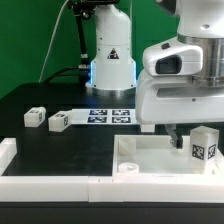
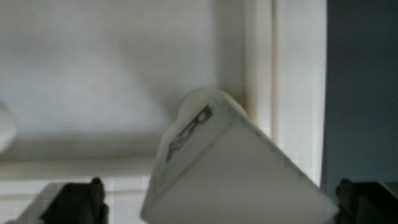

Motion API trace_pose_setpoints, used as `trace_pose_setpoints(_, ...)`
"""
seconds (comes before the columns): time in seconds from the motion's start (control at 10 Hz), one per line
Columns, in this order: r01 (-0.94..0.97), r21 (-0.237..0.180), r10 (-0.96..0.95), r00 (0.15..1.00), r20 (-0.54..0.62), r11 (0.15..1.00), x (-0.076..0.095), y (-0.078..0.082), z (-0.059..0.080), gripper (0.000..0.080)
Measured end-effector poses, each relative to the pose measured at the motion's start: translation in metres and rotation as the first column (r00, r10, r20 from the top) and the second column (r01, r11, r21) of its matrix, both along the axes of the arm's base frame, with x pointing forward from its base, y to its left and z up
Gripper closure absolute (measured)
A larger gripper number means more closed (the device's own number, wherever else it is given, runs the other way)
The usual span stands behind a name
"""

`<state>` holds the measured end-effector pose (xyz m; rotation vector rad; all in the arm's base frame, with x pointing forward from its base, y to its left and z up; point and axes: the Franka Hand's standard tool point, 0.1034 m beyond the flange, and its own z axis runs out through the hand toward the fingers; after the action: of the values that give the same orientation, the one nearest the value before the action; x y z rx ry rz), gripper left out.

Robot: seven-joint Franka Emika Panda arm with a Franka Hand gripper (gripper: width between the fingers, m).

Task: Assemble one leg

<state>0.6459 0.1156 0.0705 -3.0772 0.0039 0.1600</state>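
Now the end effector [image 1: 183, 137] hangs with jaws wide apart around, but not gripping, a leg [image 1: 205, 145] standing upright in the white tray's [image 1: 150, 152] corner, apparently seated for fastening.

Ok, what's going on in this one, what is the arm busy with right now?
The arm is over the white tray-like piece at the exterior view's right. The gripper is open, with one leg standing on that piece between its fingers but not gripped. The wrist view shows the same leg up close. Two more legs lie loose on the black table, near the marker board.
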Motion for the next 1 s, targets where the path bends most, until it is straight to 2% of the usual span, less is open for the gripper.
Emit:
trace_pose_setpoints(0.2,-0.194,-0.001,0.194,0.981,0.011,0.981,-0.0001,-0.0010,-0.0002,0.0151)
trace_pose_setpoints(0.4,-0.403,0.000,0.403,0.915,0.020,0.915,0.0002,-0.0040,-0.0002,0.0151)
trace_pose_setpoints(0.5,-0.469,0.004,0.469,0.883,0.022,0.883,0.0003,-0.0053,0.0000,0.0151)
trace_pose_setpoints(0.7,-0.475,0.005,0.475,0.880,0.022,0.880,0.0007,-0.0074,-0.0002,0.0151)
trace_pose_setpoints(0.8,-0.475,0.005,0.475,0.880,0.022,0.880,0.0007,-0.0077,-0.0003,0.0275)
trace_pose_setpoints(0.9,-0.460,0.004,0.459,0.888,0.021,0.888,0.0006,-0.0075,-0.0004,0.0275)
trace_pose_setpoints(1.0,-0.441,0.002,0.441,0.897,0.019,0.897,0.0004,-0.0076,-0.0005,0.0413)
